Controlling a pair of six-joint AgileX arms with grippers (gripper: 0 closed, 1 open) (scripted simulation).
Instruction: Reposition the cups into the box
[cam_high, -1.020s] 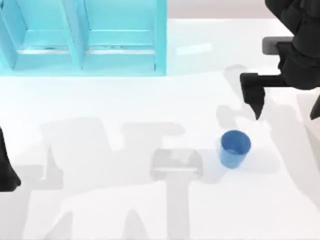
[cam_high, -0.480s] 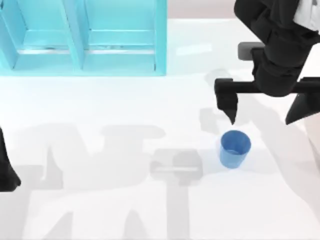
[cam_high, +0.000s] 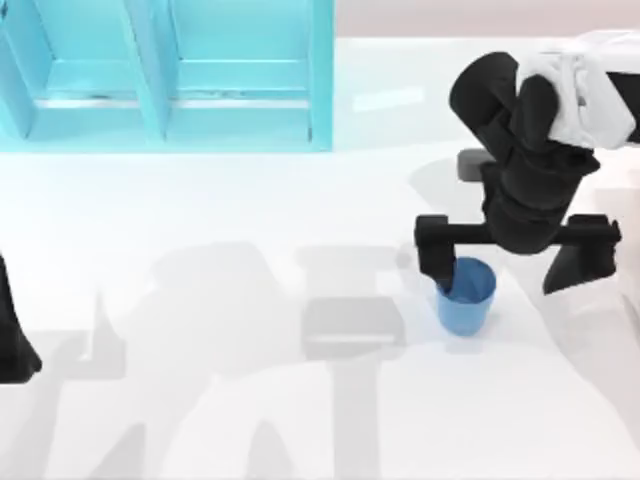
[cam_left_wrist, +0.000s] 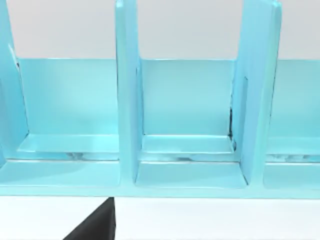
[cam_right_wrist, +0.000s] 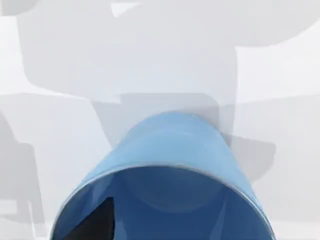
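Start from the white table (cam_high: 200, 210) and note the turquoise box (cam_high: 320, 80) along its far edge, from ten to twelve o'clock, with upright dividers and open compartments facing the left wrist view (cam_left_wrist: 127, 100). Leave the left arm (cam_high: 15, 340) parked at nine o'clock by the table's edge. Work with the right arm (cam_high: 520, 190) alone, reaching in from two o'clock toward the table's right half. Find the right gripper (cam_high: 505, 262) low over the table at about three o'clock of centre, fingers spread wide apart and clamped on nothing. Look beneath it for the blue cup (cam_high: 466, 300), standing upright on the table, well apart from the box. See one finger (cam_high: 434, 255) at the cup's ten o'clock rim, its dark tip apparently just inside the cup in the right wrist view (cam_right_wrist: 95, 225), and the other hanging well outside at the cup's three o'clock. Judge the step as settling for a grasp, with nothing moved to the box yet. To do it well, sink a little lower before closing, so the pads meet wall rather than only the lip. Close slowly and squarely, since an uneven squeeze on a light tapered cup (cam_right_wrist: 170, 150) probably tips it or slides it away. Lift straight up before swinging toward eleven o'clock, and clear the box's front wall with the cup kept upright.
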